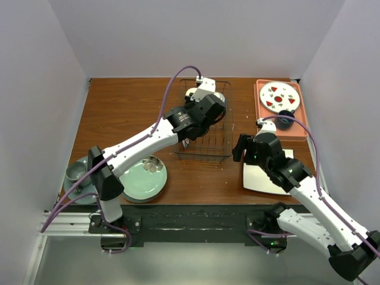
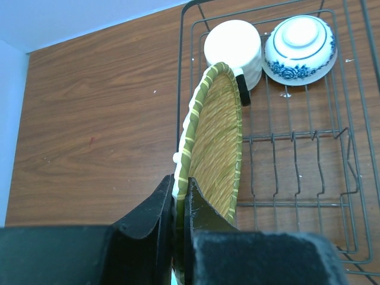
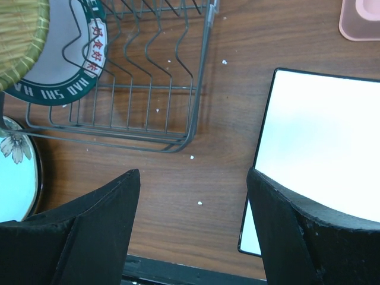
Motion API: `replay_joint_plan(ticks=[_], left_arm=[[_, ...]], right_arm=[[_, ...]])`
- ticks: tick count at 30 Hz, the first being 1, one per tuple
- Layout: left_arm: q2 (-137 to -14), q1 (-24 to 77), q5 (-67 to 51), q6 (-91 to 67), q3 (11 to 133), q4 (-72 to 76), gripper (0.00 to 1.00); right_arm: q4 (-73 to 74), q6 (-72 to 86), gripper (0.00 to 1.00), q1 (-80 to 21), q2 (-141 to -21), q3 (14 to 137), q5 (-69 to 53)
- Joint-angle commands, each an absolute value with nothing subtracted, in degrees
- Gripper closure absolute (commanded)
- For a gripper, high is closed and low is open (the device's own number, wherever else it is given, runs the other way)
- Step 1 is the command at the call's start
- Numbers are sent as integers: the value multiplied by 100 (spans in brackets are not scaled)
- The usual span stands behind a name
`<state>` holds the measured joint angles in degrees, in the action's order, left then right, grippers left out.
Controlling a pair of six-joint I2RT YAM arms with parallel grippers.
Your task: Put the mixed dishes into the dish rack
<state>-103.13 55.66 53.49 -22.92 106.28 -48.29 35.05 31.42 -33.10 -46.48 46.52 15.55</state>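
Left claw (image 2: 178, 193): clenched on the lower rim of the patterned plate (image 2: 217, 136). The plate stands on edge over the rack (image 2: 297, 203), its long axis running away from the claw toward the mug (image 2: 234, 50) and bowl (image 2: 300, 47). In the wrist view the slot wires lie to the plate's right, so it probably has to shift that way before lowering. Right claw (image 3: 193, 178): released and empty, with the square plate (image 3: 320, 148) flat on the table just to its right.

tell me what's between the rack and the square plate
Just bare tabletop with a few white specks; the right wrist view shows it between rack and square plate.
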Motion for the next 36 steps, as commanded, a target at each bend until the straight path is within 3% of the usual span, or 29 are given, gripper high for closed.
replay_joint_plan(ticks=[1,26,36], left_arm=[[-10371,5590,5740,-2329,10670,-4553,100],[-11267,5564,5783,-2891,10459,-4491,100],[-11294,5441,5643,-3234,10240,-4623,78]], right_arm=[[3305,3296,23,-3340,-4597,4571,1679],[3410,3480,22,-3331,-4316,4166,1723],[3419,3524,22,-3331,-4280,4140,1679]])
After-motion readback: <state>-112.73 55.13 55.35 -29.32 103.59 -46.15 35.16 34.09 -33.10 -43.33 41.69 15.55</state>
